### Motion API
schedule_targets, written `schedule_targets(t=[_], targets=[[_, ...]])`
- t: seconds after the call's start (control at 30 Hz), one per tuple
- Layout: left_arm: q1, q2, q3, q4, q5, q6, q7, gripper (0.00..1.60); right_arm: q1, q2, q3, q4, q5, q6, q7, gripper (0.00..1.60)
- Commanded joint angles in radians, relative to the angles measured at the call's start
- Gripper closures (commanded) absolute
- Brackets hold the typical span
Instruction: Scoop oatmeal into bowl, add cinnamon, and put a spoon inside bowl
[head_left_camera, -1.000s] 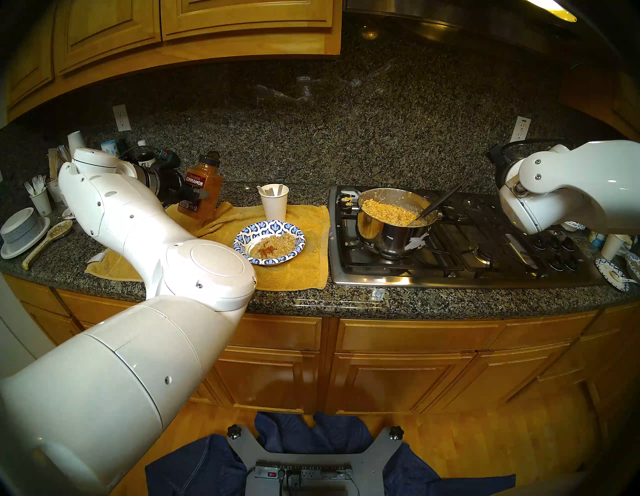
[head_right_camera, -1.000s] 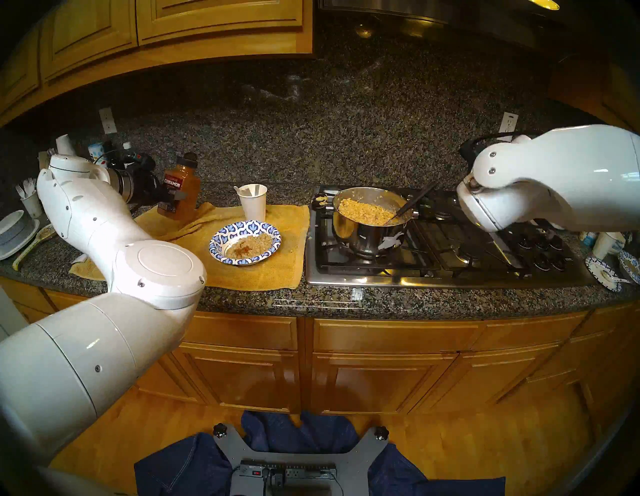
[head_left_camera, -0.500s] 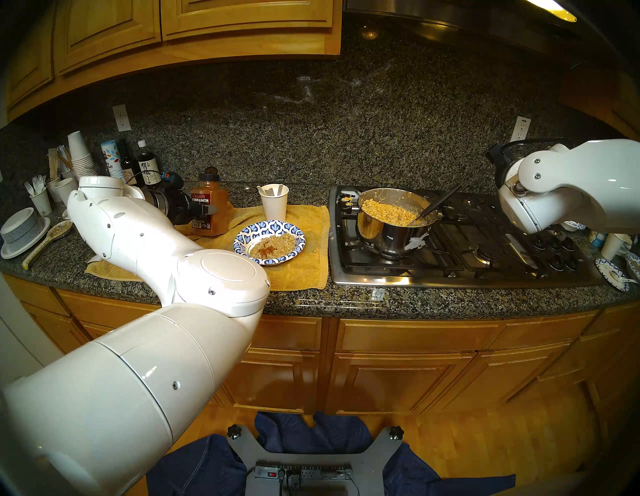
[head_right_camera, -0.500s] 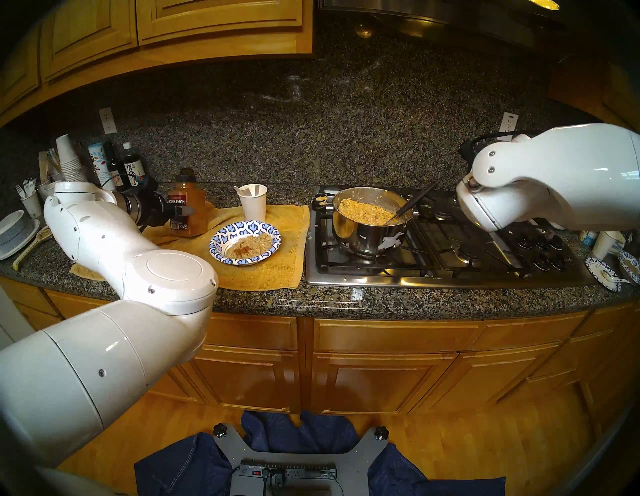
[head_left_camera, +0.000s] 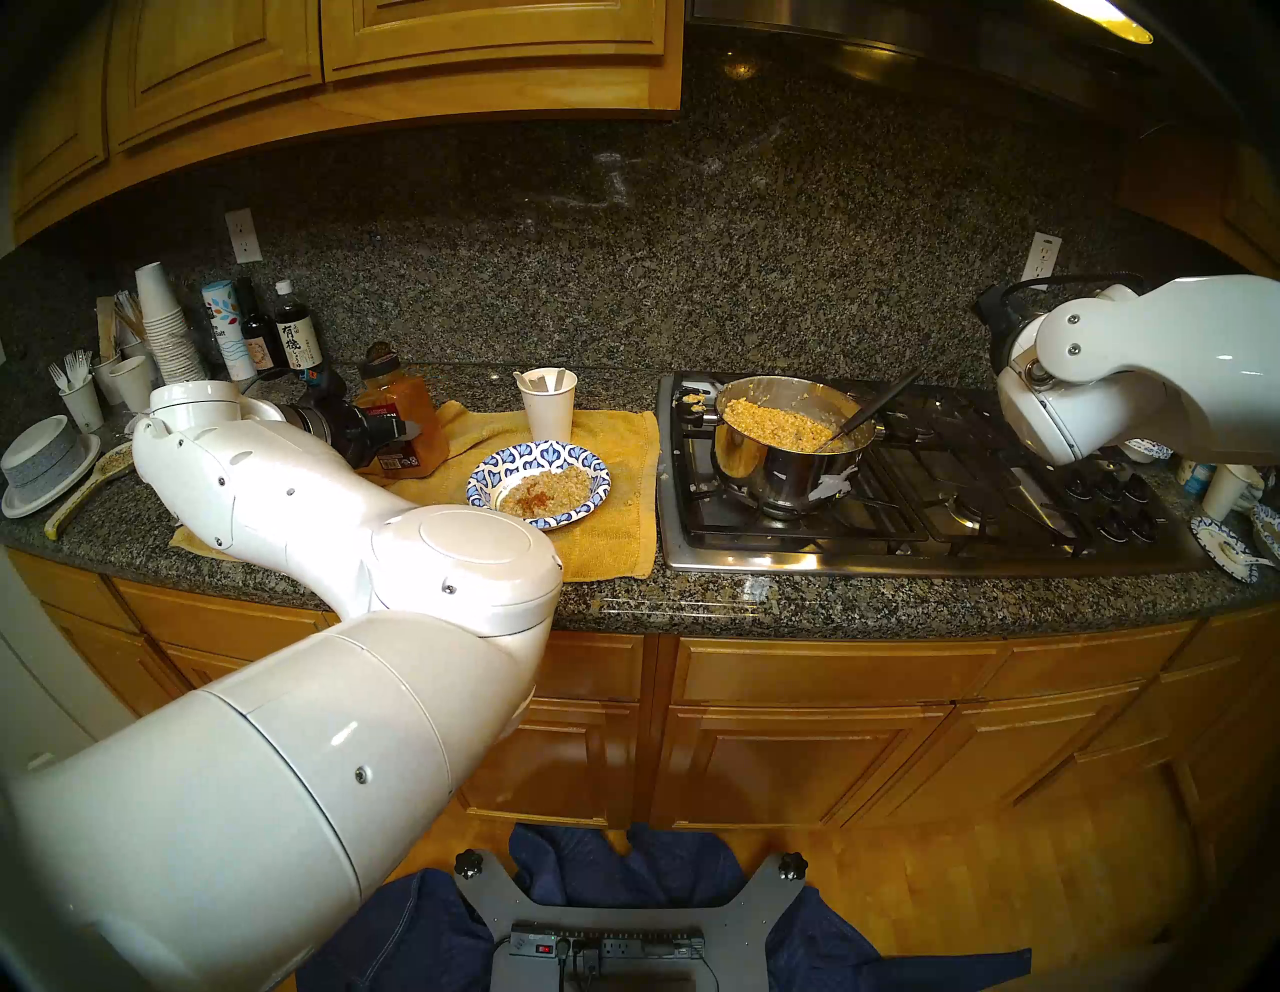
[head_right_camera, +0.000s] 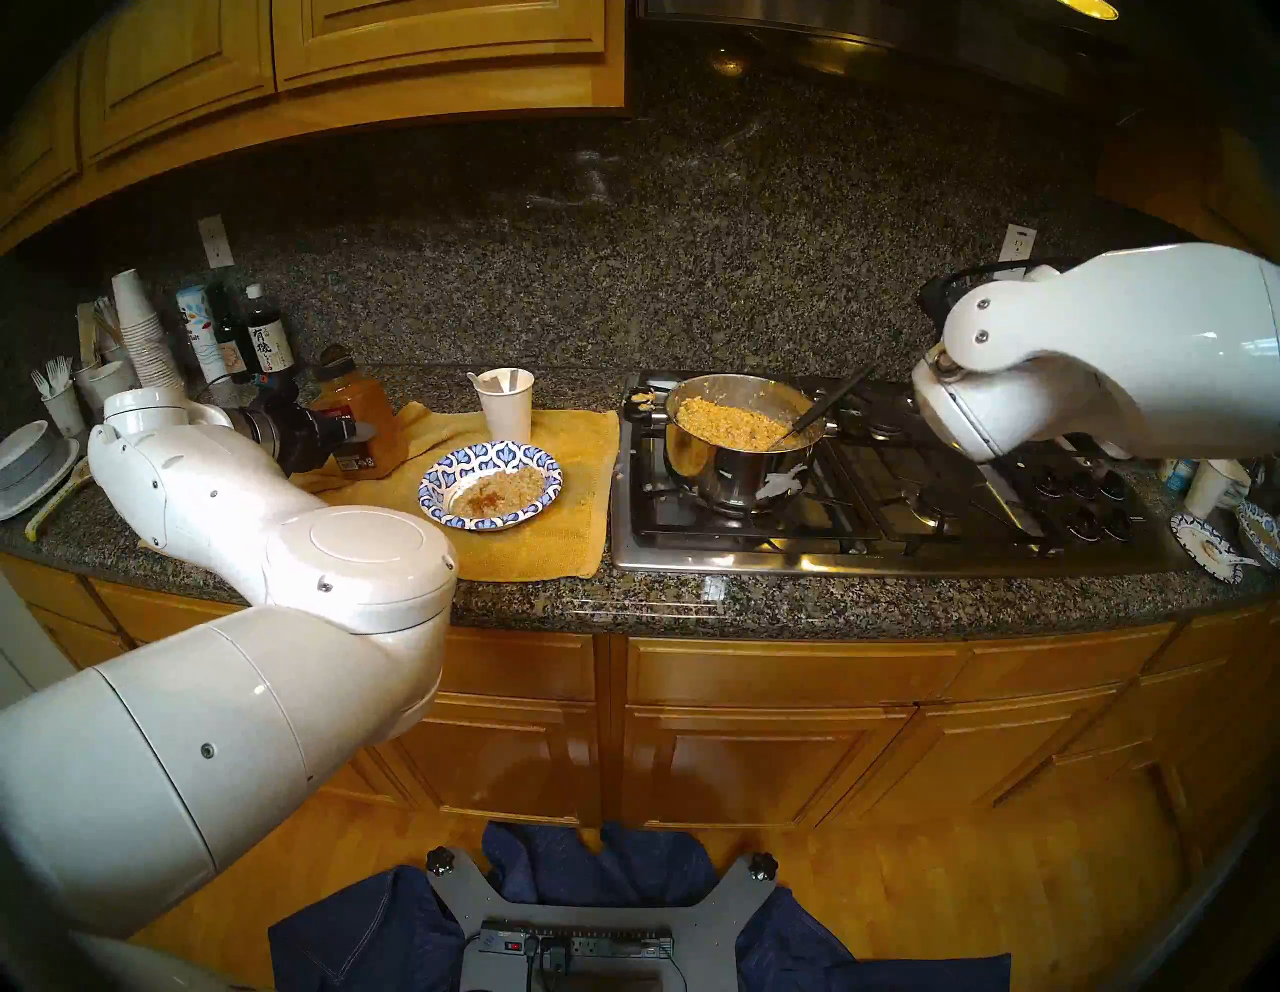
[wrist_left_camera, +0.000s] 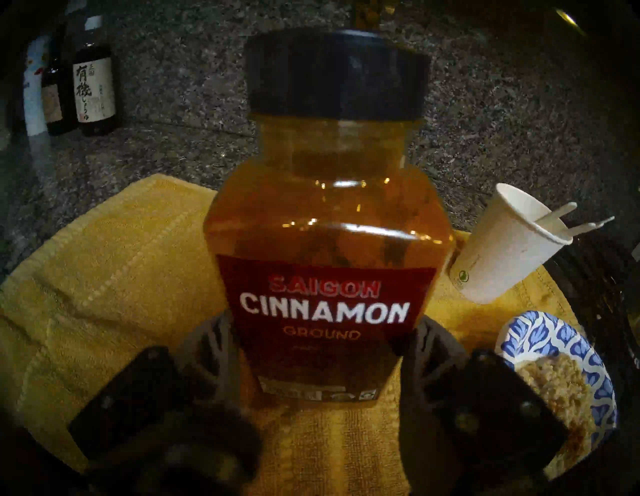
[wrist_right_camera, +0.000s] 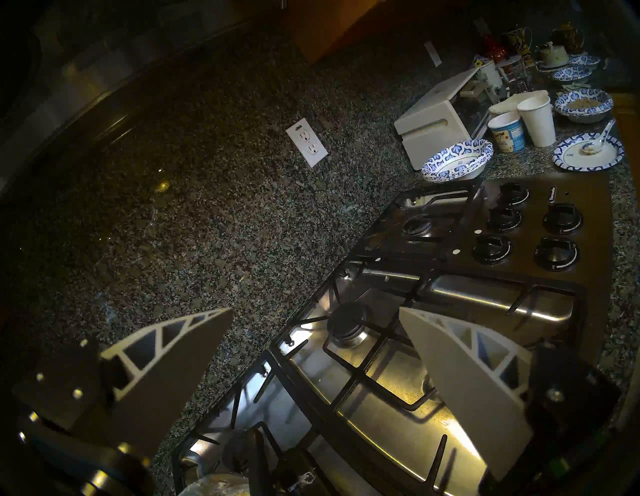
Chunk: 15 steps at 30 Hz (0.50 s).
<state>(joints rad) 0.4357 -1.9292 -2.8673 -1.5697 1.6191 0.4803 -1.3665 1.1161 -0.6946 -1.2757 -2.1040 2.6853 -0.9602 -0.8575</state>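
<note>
Reading progress off the bowl (head_left_camera: 539, 485): oatmeal (head_left_camera: 547, 489) is in it and there's a brown dusting on top, so you can count scoop and cinnamon as done, judging by that. Left tool (wrist_left_camera: 320, 350) is clamped on the cinnamon jar (wrist_left_camera: 325, 242), fingers pressed to both sides of the label; the jar leans a bit over the yellow towel (head_left_camera: 609, 540), just left of the bowl. Can't tell if its base is down on the towel yet. Looks like you're parking it.

Left to do: release the jar, then get a spoon (head_left_camera: 554, 381) from the paper cup (head_left_camera: 548, 405) behind the bowl. No spoon in the bowl yet.

Right tool (wrist_right_camera: 315, 363) is wide open, empty, hanging over the stove (head_left_camera: 900, 499).

Surface is dark speckled granite, same on the back wall. Pot (head_left_camera: 789, 443) of oatmeal with a serving spoon sits on a burner. Cups, bottles and forks are at far left. Wood cabinets above and below, wood floor.
</note>
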Motion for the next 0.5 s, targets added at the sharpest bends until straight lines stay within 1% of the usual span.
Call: schedule_targets(t=[0.0,0.07,0.2,0.27,0.3,0.33,0.37,0.4,0.43,0.47], targets=[[0.014,-0.041,-0.012,-0.034,0.015,0.049,-0.087,1.60,0.032,-0.005,0.019,0.014,-0.010,0.000,0.004,0.00],[0.012,-0.052,-0.012,-0.044,0.013,0.059,-0.092,1.60,0.032,-0.006,0.019,0.014,-0.010,0.000,0.004,0.00],[0.007,-0.077,-0.012,-0.065,0.011,0.079,-0.070,1.60,0.033,-0.007,0.019,0.015,-0.009,0.000,0.004,0.00],[0.006,-0.078,-0.012,-0.075,0.011,0.090,-0.065,1.60,0.033,-0.008,0.019,0.015,-0.008,0.000,0.004,0.00],[0.004,-0.078,-0.012,-0.080,0.010,0.095,-0.038,1.60,0.033,-0.008,0.019,0.015,-0.008,0.000,0.004,0.00],[0.005,-0.078,-0.012,-0.086,0.011,0.100,-0.060,1.60,0.033,-0.008,0.019,0.015,-0.007,0.000,0.004,0.00],[0.004,-0.078,-0.012,-0.088,0.009,0.103,-0.028,1.35,0.033,-0.009,0.019,0.015,-0.007,0.000,0.004,0.00],[0.004,-0.078,-0.012,-0.095,0.011,0.110,-0.047,0.98,0.033,-0.009,0.019,0.016,-0.007,0.000,0.004,0.00],[0.003,-0.078,-0.012,-0.098,0.009,0.115,-0.018,0.24,0.033,-0.010,0.019,0.016,-0.007,0.000,0.004,0.00],[0.003,-0.078,-0.012,-0.100,0.010,0.118,-0.028,0.24,0.033,-0.010,0.019,0.016,-0.006,0.000,0.004,0.00]])
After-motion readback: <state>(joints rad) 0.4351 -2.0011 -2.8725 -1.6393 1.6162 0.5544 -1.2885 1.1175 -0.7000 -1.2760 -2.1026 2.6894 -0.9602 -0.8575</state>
